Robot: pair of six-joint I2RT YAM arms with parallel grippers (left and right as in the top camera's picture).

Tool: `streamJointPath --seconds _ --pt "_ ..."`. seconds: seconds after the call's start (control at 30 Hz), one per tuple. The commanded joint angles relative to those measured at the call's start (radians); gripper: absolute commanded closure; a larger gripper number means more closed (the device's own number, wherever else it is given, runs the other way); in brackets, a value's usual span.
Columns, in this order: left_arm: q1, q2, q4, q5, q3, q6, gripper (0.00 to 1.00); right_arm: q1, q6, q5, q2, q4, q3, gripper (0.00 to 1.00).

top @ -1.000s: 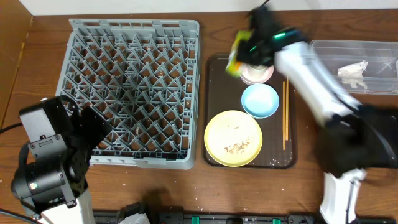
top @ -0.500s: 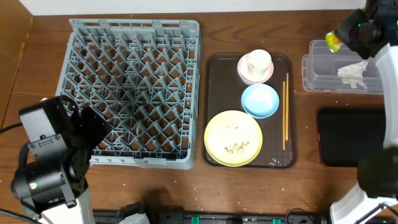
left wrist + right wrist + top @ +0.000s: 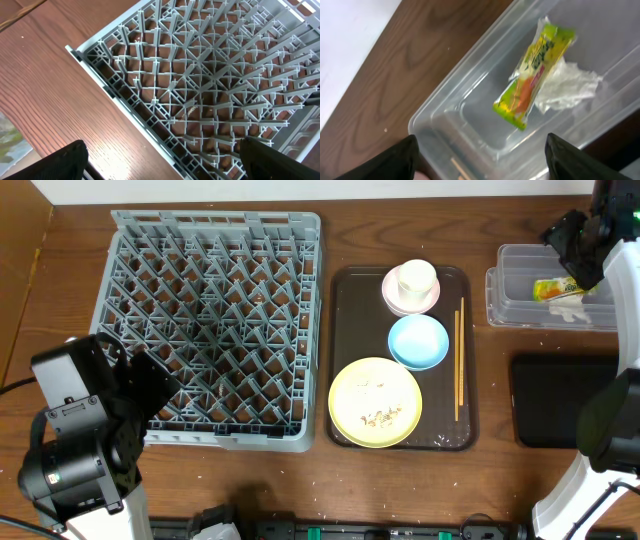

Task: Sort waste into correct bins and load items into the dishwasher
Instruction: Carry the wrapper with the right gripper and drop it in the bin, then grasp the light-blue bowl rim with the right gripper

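We see the right gripper (image 3: 481, 152) hovering over the clear rectangular plastic container (image 3: 445, 115), its two fingers spread wide with nothing between them. The small yellow-green and orange snack wrapper (image 3: 532, 75) lies inside that container, resting partly on the crumpled white wrapper piece (image 3: 570, 87). We find the left gripper (image 3: 162, 152) likewise wide open and empty, above a corner of the large grey plastic lattice dish rack (image 3: 200, 75).

Black left arm (image 3: 75, 430), white-and-black right arm (image 3: 628, 310)
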Motion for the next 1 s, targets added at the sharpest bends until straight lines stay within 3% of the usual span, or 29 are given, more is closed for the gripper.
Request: streamJointPath --seconds 0.0,0.13,0.23,0.4,0.57,0.7,0.87,0.97 --pt "0.005 0.001 -0.002 -0.011 0.012 -0.013 0.02 -0.001 -0.025 -0.146 -0.100 -0.020 0.009 0.20" --pt "0.005 0.001 -0.002 -0.011 0.012 -0.013 0.02 0.013 -0.154 -0.432 -0.160 -0.037 0.009 0.18" --pt "0.005 0.001 -0.002 -0.011 0.012 -0.013 0.02 0.062 -0.296 -0.555 -0.170 -0.066 0.009 0.06" --pt "0.005 0.001 -0.002 -0.011 0.012 -0.013 0.02 0.225 -0.487 -0.456 -0.158 -0.191 -0.021 0.01" --pt "0.005 0.001 -0.002 -0.011 0.012 -0.013 0.02 0.423 -0.463 -0.266 -0.157 -0.195 -0.169 0.01" --pt "0.005 0.001 -0.002 -0.011 0.012 -0.013 0.02 0.548 -0.366 -0.108 -0.157 -0.094 -0.319 0.01" --pt "0.005 0.001 -0.002 -0.011 0.012 -0.013 0.02 0.632 -0.282 -0.044 -0.157 0.112 -0.483 0.21" --pt "0.005 0.001 -0.002 -0.011 0.012 -0.013 0.02 0.654 -0.236 -0.017 -0.157 0.226 -0.549 0.23"
